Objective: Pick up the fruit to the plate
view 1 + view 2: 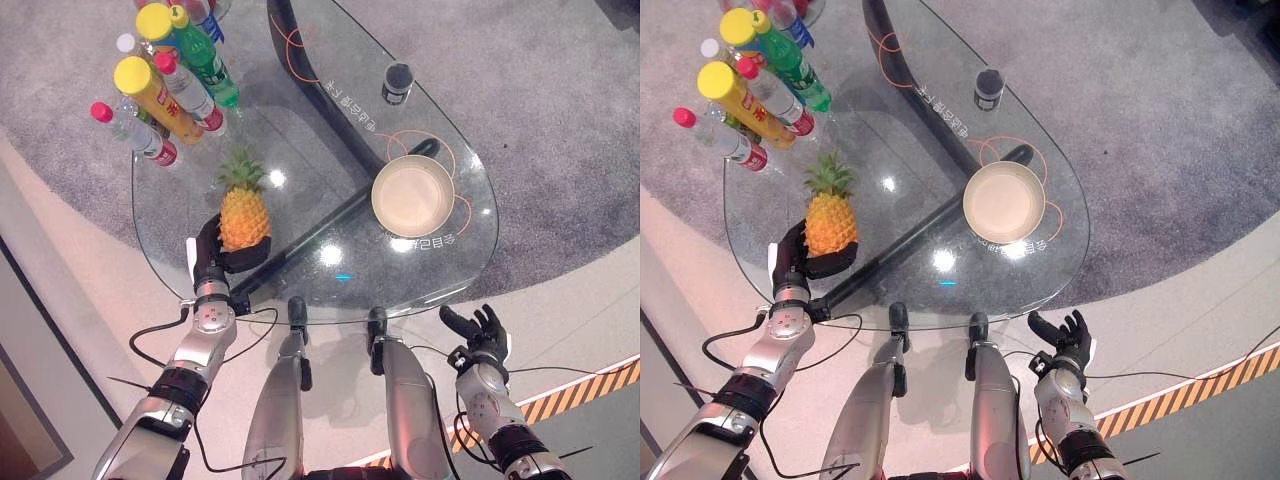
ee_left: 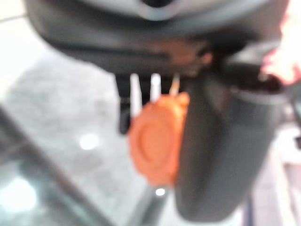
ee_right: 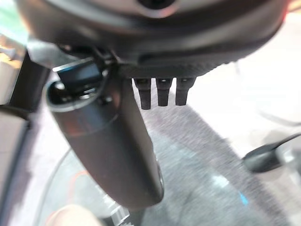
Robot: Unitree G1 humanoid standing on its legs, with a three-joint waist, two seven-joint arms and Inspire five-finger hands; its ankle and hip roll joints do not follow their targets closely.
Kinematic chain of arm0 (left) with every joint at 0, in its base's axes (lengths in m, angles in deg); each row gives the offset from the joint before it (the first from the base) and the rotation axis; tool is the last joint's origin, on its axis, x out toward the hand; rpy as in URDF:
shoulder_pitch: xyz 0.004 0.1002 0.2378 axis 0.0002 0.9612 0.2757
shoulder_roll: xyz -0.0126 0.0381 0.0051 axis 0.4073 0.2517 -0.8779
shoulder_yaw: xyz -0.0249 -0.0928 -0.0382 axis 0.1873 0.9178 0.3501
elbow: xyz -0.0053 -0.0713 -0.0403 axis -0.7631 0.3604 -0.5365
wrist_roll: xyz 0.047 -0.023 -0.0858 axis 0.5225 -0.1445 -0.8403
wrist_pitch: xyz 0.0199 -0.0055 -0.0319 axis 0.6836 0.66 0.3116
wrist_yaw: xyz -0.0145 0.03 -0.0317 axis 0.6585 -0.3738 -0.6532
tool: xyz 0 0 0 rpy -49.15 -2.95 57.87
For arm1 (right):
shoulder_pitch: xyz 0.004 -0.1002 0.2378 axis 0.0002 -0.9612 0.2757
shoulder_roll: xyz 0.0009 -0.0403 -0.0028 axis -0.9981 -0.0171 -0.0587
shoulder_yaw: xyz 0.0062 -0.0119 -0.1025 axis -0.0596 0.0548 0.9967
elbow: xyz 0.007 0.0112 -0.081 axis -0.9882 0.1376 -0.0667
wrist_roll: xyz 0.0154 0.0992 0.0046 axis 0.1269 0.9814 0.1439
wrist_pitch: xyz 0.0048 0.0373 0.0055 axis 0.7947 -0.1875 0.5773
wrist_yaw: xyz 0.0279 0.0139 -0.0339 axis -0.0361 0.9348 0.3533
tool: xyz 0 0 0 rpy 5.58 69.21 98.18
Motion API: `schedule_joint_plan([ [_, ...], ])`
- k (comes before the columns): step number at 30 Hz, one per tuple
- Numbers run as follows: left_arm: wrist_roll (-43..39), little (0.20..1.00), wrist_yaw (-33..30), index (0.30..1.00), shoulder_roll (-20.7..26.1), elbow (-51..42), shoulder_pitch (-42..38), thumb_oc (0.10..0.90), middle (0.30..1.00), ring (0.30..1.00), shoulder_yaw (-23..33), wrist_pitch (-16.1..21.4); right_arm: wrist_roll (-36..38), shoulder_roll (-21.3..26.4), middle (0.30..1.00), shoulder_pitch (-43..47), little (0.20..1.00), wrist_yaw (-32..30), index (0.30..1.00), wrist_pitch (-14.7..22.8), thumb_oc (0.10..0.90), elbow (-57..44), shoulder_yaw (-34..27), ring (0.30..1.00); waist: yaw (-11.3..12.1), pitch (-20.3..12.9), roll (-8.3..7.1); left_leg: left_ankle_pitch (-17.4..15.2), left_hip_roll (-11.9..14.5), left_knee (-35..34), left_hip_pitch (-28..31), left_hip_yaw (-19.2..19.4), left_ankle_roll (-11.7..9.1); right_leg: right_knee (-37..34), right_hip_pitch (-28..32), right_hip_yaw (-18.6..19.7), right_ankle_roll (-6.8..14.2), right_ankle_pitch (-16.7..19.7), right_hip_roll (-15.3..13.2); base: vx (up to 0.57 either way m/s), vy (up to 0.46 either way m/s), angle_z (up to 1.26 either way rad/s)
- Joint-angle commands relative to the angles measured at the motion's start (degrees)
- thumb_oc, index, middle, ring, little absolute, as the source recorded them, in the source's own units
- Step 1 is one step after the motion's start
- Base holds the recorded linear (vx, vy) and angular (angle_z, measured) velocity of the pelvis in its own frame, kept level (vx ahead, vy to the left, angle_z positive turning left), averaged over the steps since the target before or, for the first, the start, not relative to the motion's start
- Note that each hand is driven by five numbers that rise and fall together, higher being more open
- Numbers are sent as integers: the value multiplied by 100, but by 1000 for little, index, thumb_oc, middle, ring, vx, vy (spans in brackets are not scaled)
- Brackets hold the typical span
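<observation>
Left hand [image 1: 218, 252] is wrapped around the base of the pineapple [image 1: 243, 215]: fingers curl round its lower body, thumb on the opposite side, so it's a closed grasp on the fruit. Pineapple stands upright in that grip, green crown pointing away from the wrist, over the near-left part of the glass table [image 1: 300, 150]; its base is lifted clear of the glass. Left wrist view confirms it: orange fruit body [image 2: 157, 139] sits right between the thumb [image 2: 221, 150] and the finger row. Plate [image 1: 412, 196], round and beige, lies on the glass well to the right of the holding hand, nothing in it, with orange ring markings on the glass around it. Beyond the left hand, at the far-left end of the table, a cluster of bottles [image 1: 165, 75]: yellow caps, red caps, one green bottle, all well apart from the pineapple. A small dark cup [image 1: 397, 82] stands on the far side of the table, beyond the plate. A dark bar [image 1: 320, 235] under the glass runs diagonally from just beside the left hand toward the plate. Right hand [image 1: 478, 327] hangs off the table's near-right edge, below and right of the plate, fingers spread and relaxed, holding nothing; its wrist view shows the thumb [image 3: 113, 146] out and short fingertips [image 3: 162, 92] in a row, nothing between them.
</observation>
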Motion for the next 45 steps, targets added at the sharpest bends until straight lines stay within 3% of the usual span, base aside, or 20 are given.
schedule_joint_plan([
  [1,663,200,-367,300,465,-903,-86,100,300,300,506,907,-158,28,900,-363,900,-145,900,715,800,-955,-112,900,-50,-85,-248,-896,-375,1109,118,189,213,-1578,699,71,200,1126,73,0,0,0],
  [8,1019,200,-77,300,218,-1850,554,100,300,300,548,1483,-558,-224,900,-581,900,360,900,1064,800,-2672,-109,900,-10,-85,-255,-889,-427,1023,214,103,247,-1596,786,31,206,1105,68,0,0,0],
  [15,1228,200,144,300,247,-2303,799,100,300,300,539,1608,-520,-184,900,-461,900,841,900,1065,800,-3502,-43,900,40,-85,-242,-873,-446,995,249,83,244,-1602,842,5,200,1082,76,0,0,0],
  [21,839,200,610,300,222,-2587,787,100,300,300,469,1495,-369,-248,900,-168,900,1383,900,1097,800,-3984,180,900,115,-85,-222,-894,-465,1053,221,32,250,-1600,849,-33,203,1084,48,2,-11,1],
  [27,1020,200,1053,300,273,-2804,548,100,300,300,215,1377,-191,-221,900,426,900,2206,900,496,800,-4224,475,900,214,-85,-205,-913,-504,1146,137,-39,232,-1567,807,-73,197,1099,19,7,-25,4],
  [35,1331,200,1457,300,476,-3130,275,100,300,300,-123,1490,283,-189,900,802,900,2741,900,182,800,-4125,844,900,295,-85,-212,-957,-532,1273,83,-59,221,-1513,778,-126,226,1114,-38,14,-22,8],
  [45,1561,200,1570,300,821,-3387,104,100,300,300,-322,1581,671,-106,900,1049,900,2867,900,14,800,-3915,1171,900,357,-85,-196,-1012,-553,1395,30,-62,217,-1428,729,-164,259,1103,-107,11,2,5],
])
